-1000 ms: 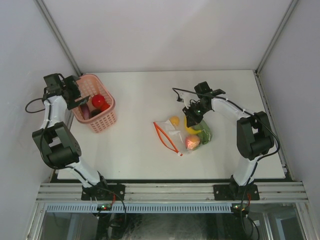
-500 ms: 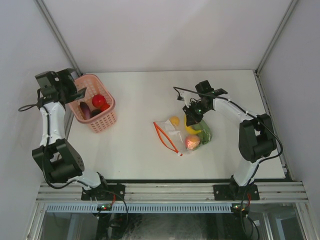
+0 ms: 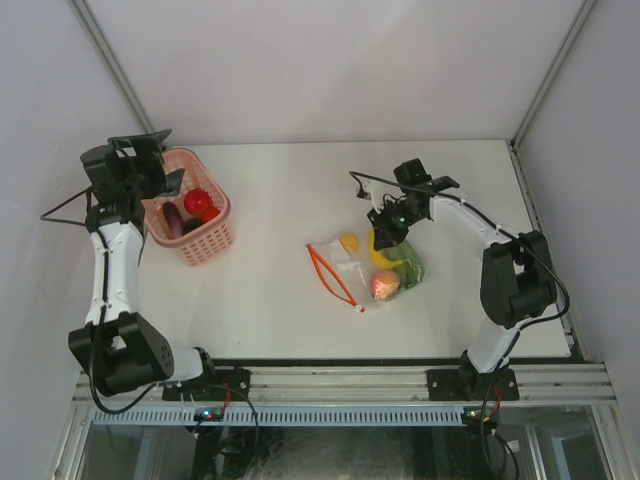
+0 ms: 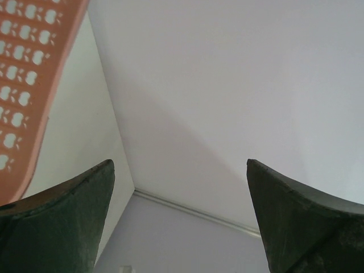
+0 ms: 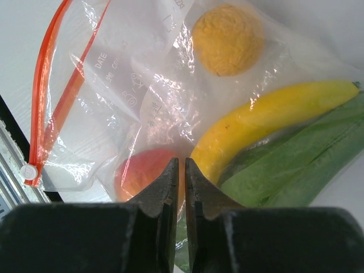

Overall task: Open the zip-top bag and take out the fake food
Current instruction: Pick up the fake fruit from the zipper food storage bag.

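1. My read of the step: the right arm is hovering over the closed end of the bag [image 3: 345, 262] while the left arm is free to pick the next piece.
2. The right gripper [image 3: 384, 231] is hovering over the bag's upper-right edge, centre-right in the top view. Its jaws are almost touching, with only a hairline gap. No film is pinched between them.
3. The left gripper [image 3: 150, 180] is hovering at upper left by the rim of the pink basket [image 3: 205, 246]. Its jaws are standing wide apart and holding nothing.
4. Doing it well:
   - Keep the closed end anchored.
   - Bring the left arm in low from the mouth side.
   - Grab one piece only, not the film, or the whole bag is likely going to drag.
5. The bag is lying flat on the table [image 3: 270, 300]. It is clear and crinkly with glare patches. The zipper strip [image 5: 48, 96] is splitting into two orange lines at lower left, so the mouth looks open, and the white slider [image 5: 25, 170] is parked at the strip's end.
6. Toy food showing inside the bag: orange ball [image 5: 227, 40], banana [image 5: 273, 114], green piece [image 5: 296, 170], peach-coloured piece [image 5: 142, 170]. They are bunching toward the closed end.
7. A red piece [image 3: 200, 203] and a purple piece [image 3: 172, 220] are sitting in the basket.
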